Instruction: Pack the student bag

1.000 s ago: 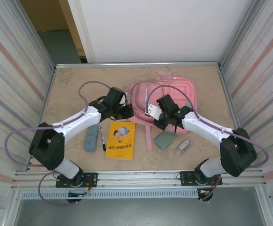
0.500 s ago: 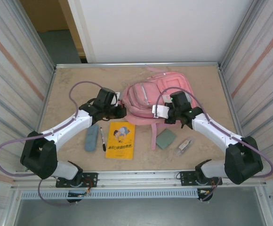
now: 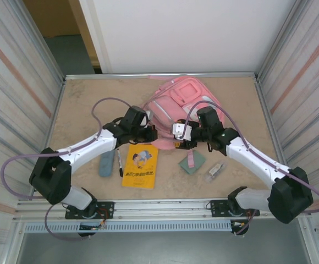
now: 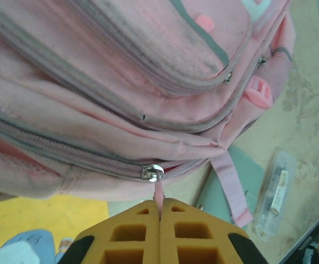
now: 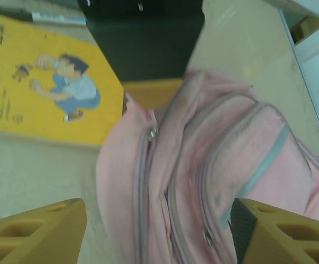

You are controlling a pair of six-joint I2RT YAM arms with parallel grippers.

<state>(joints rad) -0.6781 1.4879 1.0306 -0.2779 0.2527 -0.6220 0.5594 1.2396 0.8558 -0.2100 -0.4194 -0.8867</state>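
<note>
Pinching the zipper pull point(image 4: 158, 188), your left gripper point(image 4: 159, 212) is clamping it; be pulling straight along the student bag point(image 4: 110, 93) seam, your right gripper point(image 5: 157, 228) gaping wide.

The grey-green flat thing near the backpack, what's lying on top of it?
A pink strap of the student bag lies across the grey-green thing; the stretch beneath the strap is covered.

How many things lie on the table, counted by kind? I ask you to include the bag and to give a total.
Pink backpack: 1
Yellow book: 1
Pen: 1
Blue-grey pouch: 1
Grey-green flat item: 1
Clear packet: 1
Total: 6
</note>
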